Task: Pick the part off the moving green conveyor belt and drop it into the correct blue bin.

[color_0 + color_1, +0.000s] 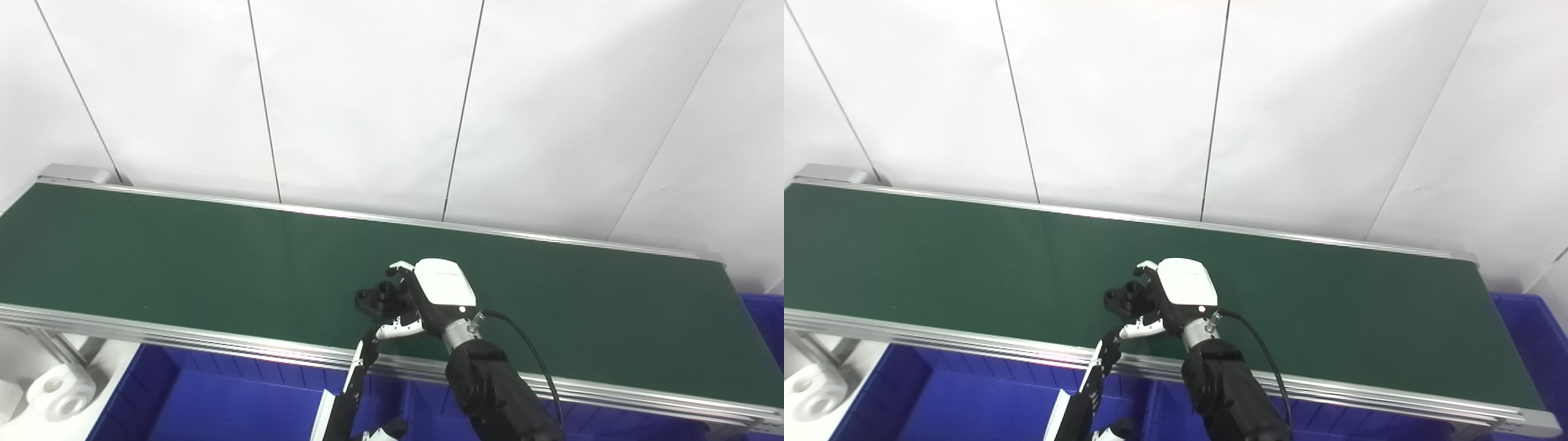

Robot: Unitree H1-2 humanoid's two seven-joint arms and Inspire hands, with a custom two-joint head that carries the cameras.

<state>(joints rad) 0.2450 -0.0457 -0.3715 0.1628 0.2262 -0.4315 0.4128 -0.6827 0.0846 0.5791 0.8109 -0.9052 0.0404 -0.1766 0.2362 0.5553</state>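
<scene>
The right hand (429,294) curls around the black part (378,298) on the green conveyor belt (184,257), apparently gripping it, though the contact is partly hidden. The left hand (361,367) hangs low by the blue bin (202,398); I cannot tell its state. A shallow hold could let the moving belt drag the part free.

black part (378,298) half behind right hand (436,293)

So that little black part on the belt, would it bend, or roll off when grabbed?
The black part looks like a rigid moulded piece, so it probably won't bend. Its flat base with upright tubes suggests it slides rather than rolls. The right hand spans it, so it's likely light.
</scene>
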